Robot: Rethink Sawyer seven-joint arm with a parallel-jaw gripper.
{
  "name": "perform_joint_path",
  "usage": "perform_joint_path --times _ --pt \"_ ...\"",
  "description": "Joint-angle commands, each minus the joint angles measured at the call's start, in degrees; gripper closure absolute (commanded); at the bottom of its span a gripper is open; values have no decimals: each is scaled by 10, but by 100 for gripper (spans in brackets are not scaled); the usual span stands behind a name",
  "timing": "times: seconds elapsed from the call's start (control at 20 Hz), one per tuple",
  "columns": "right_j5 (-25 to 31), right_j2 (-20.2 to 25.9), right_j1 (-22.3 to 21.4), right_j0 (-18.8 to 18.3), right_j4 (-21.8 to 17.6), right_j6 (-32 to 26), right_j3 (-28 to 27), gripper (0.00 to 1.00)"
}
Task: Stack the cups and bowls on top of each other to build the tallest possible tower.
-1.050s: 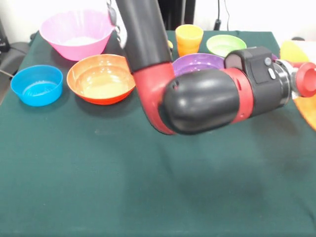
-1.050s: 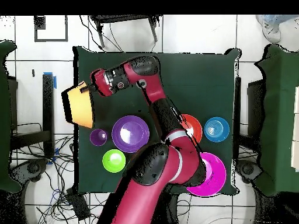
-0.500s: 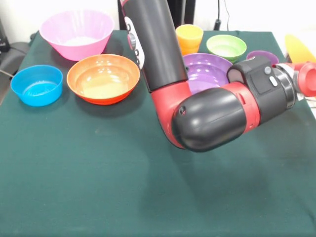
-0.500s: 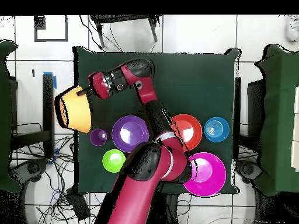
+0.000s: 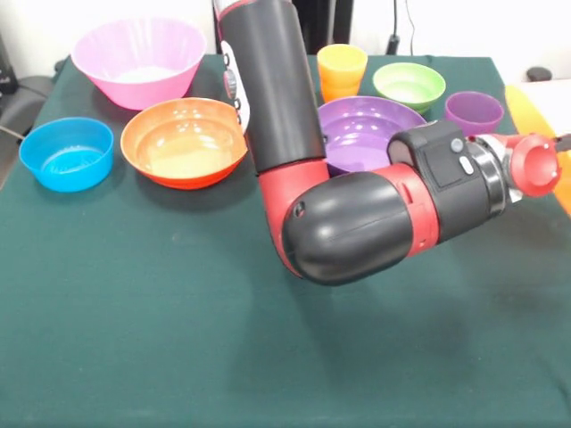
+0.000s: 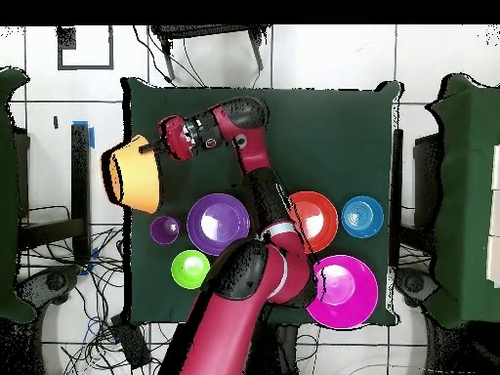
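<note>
Yellow-orange plastic, the big bowl hangs tipped past the bench edge beside the purple bowl, fingers pinching its thin, light, slippery-looking rim.

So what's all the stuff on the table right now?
Big bowl: 1, pink, far corner at the front view's left.
Small bowl: 1, blue, near the table's left edge in that view.
Medium bowl: 1, orange-red, beside the blue one.
Purple bowl: 1, purple, partly behind the arm.
Green bowl: 1, green, at the back.
Cup: 1, yellow-orange, at the back.
Purple cup: 1, purple, right of the purple bowl.
Yellow-orange bowl: 1, tilted, held over the table's edge.
Table: 1, green cloth.
Arm: 1, red and black.
Gripper: 1, holding the yellow-orange bowl.
</note>
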Motion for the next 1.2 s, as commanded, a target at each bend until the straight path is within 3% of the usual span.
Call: perform_joint_path --times 0.05,0.25,0.85,1.2 --pt "3 -60 -5 4 -62 110 -73 100" --pt "12 -44 19 5 -57 111 -88 100" --pt "46 -21 36 9 -53 140 -112 100" --pt "54 -8 67 7 -96 117 -147 100"
